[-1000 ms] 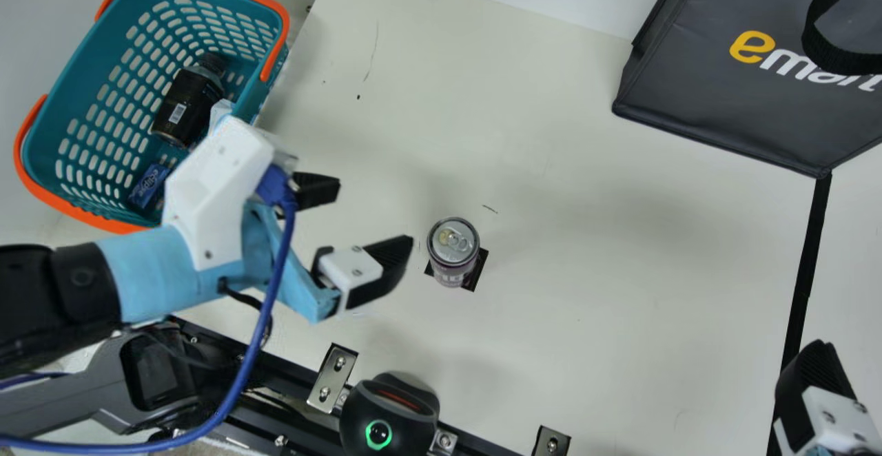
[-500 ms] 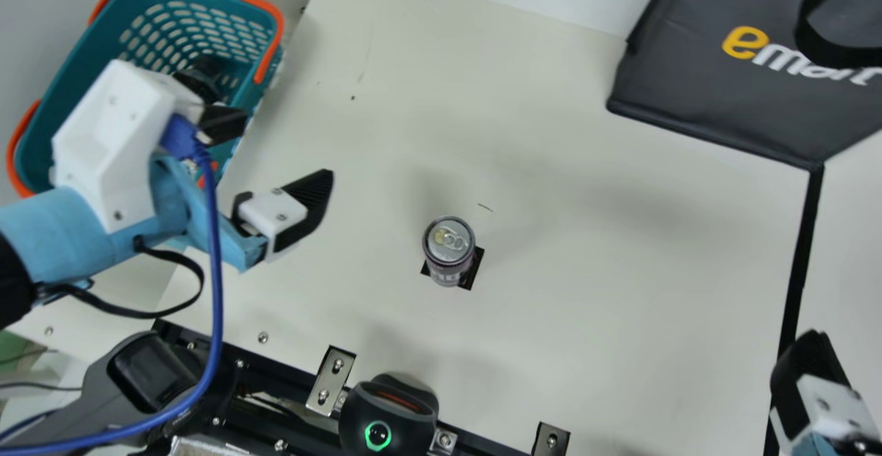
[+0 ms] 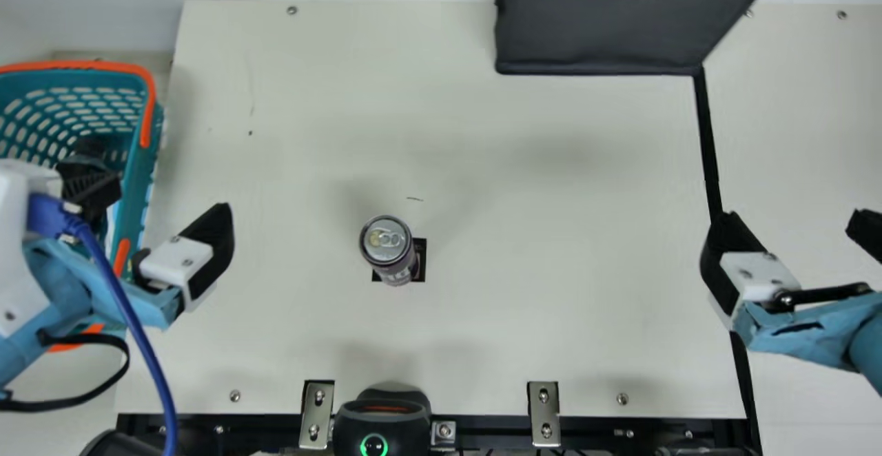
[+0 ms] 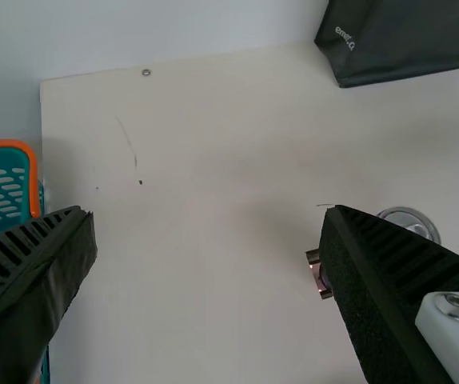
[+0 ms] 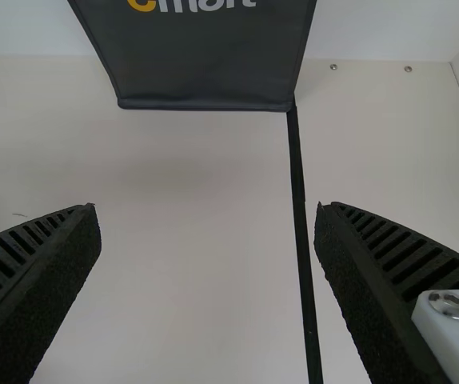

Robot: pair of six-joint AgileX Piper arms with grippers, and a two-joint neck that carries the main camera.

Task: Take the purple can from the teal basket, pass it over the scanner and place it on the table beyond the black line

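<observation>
The can [image 3: 386, 239] stands upright on the table [image 3: 537, 304], partly covering the black square [image 3: 421, 263]. Its long axis is vertical, its lid and pull tab face up, and the tab runs roughly along the line between basket [image 3: 138, 160] and black line [image 3: 705, 125]. The scanner [image 3: 393, 411] sits at the table's near edge, apart from the can. The left hand [image 3: 169, 201] is wide open and empty at the basket's side, one finger over the basket. The right hand [image 3: 794, 222] is also wide open and empty, by the black line.
</observation>
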